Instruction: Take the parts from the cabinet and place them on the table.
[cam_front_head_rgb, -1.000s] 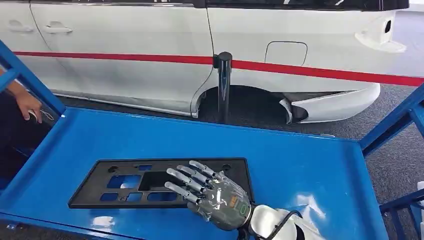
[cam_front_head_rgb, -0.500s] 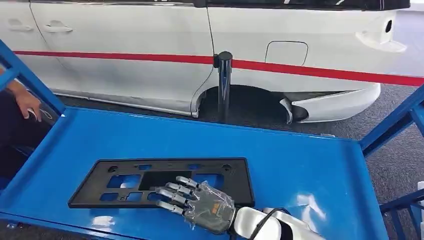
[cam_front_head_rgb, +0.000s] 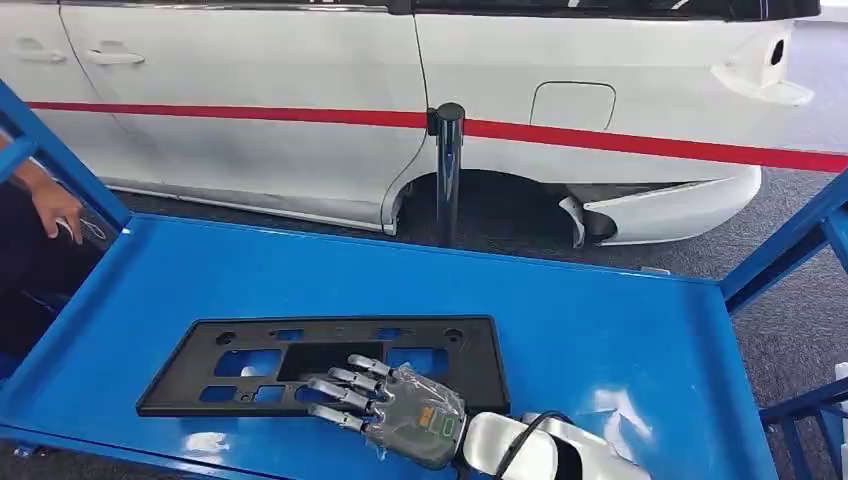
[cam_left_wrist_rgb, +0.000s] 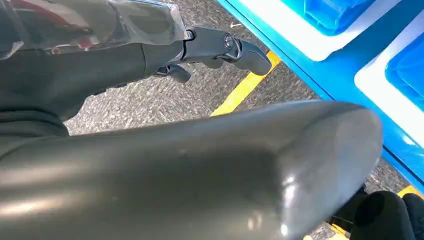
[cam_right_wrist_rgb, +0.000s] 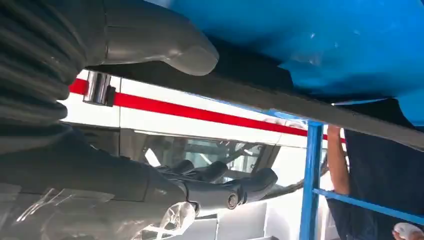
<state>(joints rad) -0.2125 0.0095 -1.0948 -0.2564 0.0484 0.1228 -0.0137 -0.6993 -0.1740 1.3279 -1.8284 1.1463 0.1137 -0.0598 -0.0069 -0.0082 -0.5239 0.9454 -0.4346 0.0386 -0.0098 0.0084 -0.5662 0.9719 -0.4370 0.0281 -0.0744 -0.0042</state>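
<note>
One black plastic panel (cam_front_head_rgb: 320, 362) is seen lying flat on the blue table (cam_front_head_rgb: 600, 330), near its front edge and toward the left half. One robot hand is seen on the table, the right hand (cam_front_head_rgb: 395, 410), which comes in from the front edge. It lies over the panel's near right part, and its fingers (cam_front_head_rgb: 340, 392) are stretched out and slightly apart across the panel's front edge; nothing is held in them. Whether they touch the panel cannot be told from above. In the right wrist view the thumb (cam_right_wrist_rgb: 170, 47) is seen close to the dark panel edge (cam_right_wrist_rgb: 280, 107). The left hand (cam_left_wrist_rgb: 220, 47) hangs over a grey floor, fingers stretched out and slightly bent, with nothing in it. One person's hand (cam_front_head_rgb: 58, 212) is seen at the left, beside the blue frame post (cam_front_head_rgb: 60, 160). One white car (cam_front_head_rgb: 300, 110) stands behind the table.
</note>
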